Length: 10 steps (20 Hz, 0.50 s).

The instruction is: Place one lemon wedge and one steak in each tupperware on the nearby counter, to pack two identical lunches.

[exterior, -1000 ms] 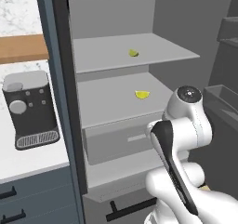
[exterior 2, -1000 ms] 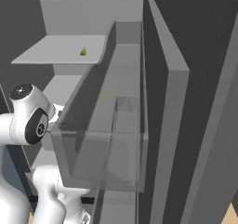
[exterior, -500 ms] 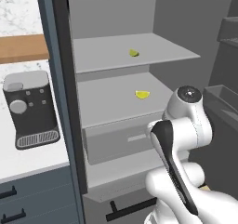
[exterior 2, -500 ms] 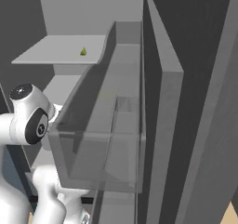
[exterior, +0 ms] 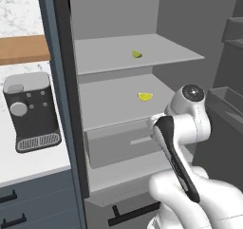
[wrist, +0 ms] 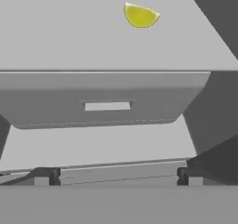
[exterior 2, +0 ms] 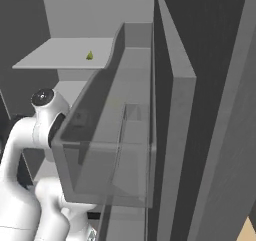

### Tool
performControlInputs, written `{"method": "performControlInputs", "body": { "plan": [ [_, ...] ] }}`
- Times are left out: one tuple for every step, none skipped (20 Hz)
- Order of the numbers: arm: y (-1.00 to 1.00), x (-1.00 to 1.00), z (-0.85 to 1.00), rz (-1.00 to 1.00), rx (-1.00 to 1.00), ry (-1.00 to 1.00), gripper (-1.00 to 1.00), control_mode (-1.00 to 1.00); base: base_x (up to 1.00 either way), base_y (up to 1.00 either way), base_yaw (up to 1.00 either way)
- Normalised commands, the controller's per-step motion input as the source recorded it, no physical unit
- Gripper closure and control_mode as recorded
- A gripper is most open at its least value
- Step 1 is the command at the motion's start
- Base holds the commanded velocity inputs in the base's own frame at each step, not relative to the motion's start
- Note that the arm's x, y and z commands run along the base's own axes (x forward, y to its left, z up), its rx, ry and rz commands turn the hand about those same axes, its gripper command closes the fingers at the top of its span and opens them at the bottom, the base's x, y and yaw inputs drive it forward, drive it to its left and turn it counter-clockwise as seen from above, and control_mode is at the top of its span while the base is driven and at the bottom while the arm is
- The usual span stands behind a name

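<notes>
1. while the fridge stands open, two lemon wedges sit on its shelves: one wedge (exterior: 136,54) on the upper shelf (exterior: 109,57), a second wedge (exterior: 145,97) on the middle shelf (exterior: 107,107), toward the right side.
2. seen from the hand, the lower wedge (wrist: 141,15) lies ahead and up-field, on the shelf just above the closed drawer (wrist: 107,100). well apart from the tips.
3. gripper (wrist: 118,175): jaws spread wide, nothing between them. the two dark tips flank the bottom of the hand view, level with the ledge below the drawer.
4. arm (exterior: 182,128) is moving in front of the open fridge.
5. handling, as a judgement: wedge looks small and light, rind side curved and likely slick, flesh soft. a firm pinch could squash it or make it squirt sideways.
6. best hold, likely: across the two flat cut faces, near the thick middle, not on the tapered ends. the wedge lies on its side, so a low, near-level approach over the shelf seems needed.
7. risk: little headroom under the upper shelf, and a nudge could slide the wedge toward the back wall.
8. steak and tupperware: can't place them from these views. the counter (exterior: 28,161) at left carries a coffee machine (exterior: 31,110).
</notes>
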Motion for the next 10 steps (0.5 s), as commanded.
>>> {"method": "performControlInputs", "body": {
  "plan": [
    [-0.14,0.87,0.0,0.0,0.04,-0.06,-1.0,-1.0,0.0,0.0,0.0],
    [-0.05,0.89,0.0,0.0,0.01,-0.02,-1.0,-1.0,0.0,0.0,0.0],
    [0.0,0.99,0.0,-0.03,0.0,0.0,-1.0,-1.0,0.0,0.0,0.0],
    [0.0,0.96,0.0,-0.05,0.0,0.0,-1.0,-1.0,0.0,0.0,0.0],
    [0.0,0.92,-0.06,-0.11,0.0,0.0,-1.0,-1.0,0.0,0.0,0.0],
    [0.0,0.93,-0.12,-0.16,0.0,0.0,-1.0,-1.0,0.0,0.0,0.0],
    [0.0,0.84,-0.19,-0.21,0.0,-0.01,-1.0,-1.0,0.0,0.0,0.0],
    [0.0,0.91,-0.19,-0.24,0.0,0.0,-1.0,-1.0,0.0,0.0,0.0],
    [0.0,0.94,-0.11,-0.26,0.01,0.0,-1.0,-1.0,0.0,0.0,0.0],
    [0.0,0.81,-0.06,-0.23,0.0,0.0,-1.0,-1.0,0.0,0.0,0.0]
  ]
}}
